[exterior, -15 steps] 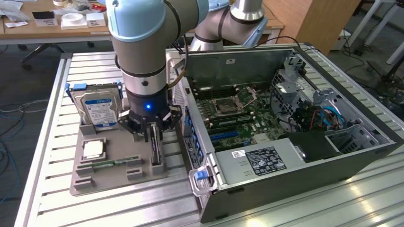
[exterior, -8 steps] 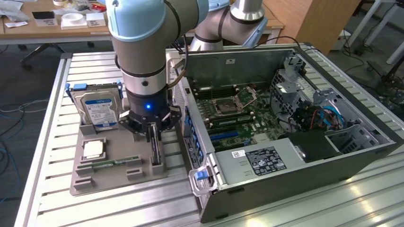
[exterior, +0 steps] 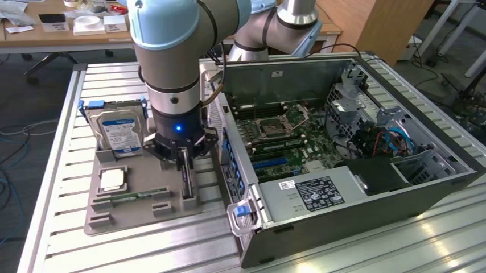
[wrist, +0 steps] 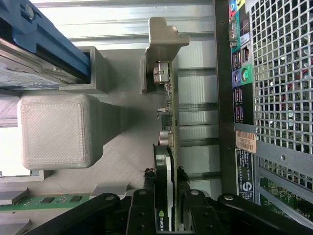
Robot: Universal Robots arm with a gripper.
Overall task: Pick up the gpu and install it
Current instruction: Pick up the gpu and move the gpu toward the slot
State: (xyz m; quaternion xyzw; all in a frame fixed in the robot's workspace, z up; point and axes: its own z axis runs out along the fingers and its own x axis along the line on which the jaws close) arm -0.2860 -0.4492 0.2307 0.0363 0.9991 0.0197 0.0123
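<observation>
Claw pinched on the gpu (wrist: 170,117), card seated in its tray slot.
I've got the gpu (exterior: 188,181) on edge in the grey tray (exterior: 114,219) on the bench (exterior: 152,253), long axis alongside the computer case (exterior: 425,187), bracket end toward the hard drive (exterior: 120,133). The claw (wrist: 165,172) presses both faces; the gripper points straight down.
</observation>
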